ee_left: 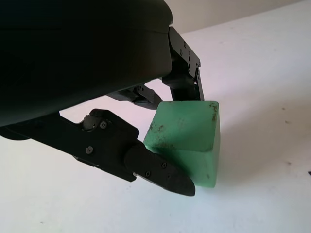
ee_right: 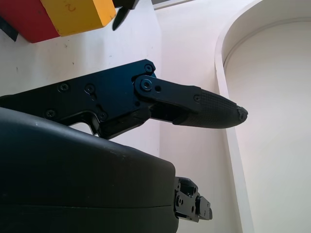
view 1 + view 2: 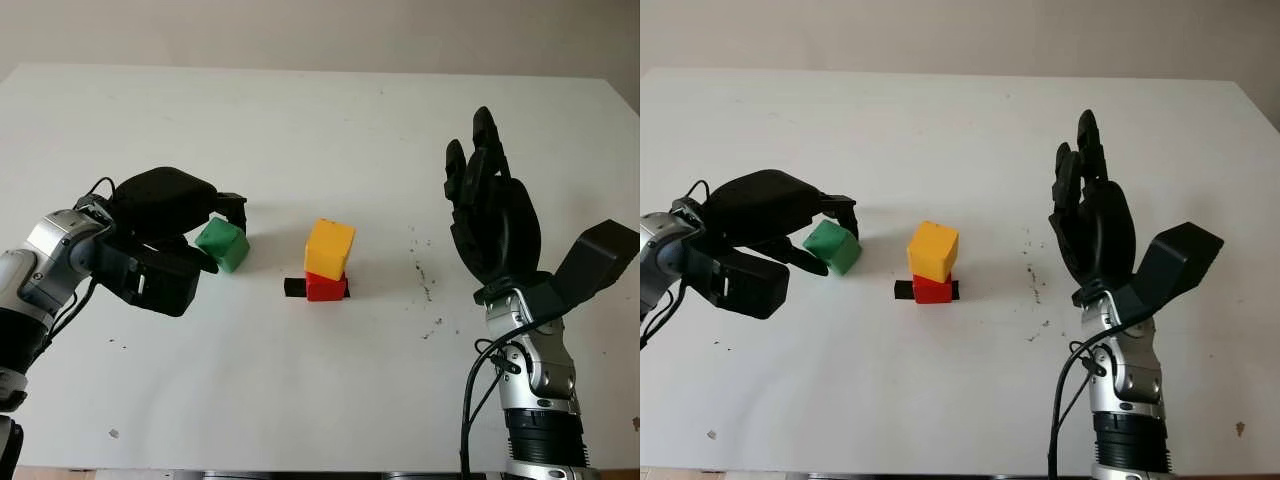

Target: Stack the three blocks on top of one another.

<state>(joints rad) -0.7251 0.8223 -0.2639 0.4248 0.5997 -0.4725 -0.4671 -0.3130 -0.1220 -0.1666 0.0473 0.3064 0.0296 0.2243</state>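
Now the left hand pinches the green block, tilted, beside the yellow block sitting on the red block; level it before setting it atop. Beyond the stack, the right hand is open.

The right hand's black shell took up one side, w/ one black finger reaching out over the white tabletop, holding nothing. At a corner, a yellow cube-shaped block sat on a red block, touching.
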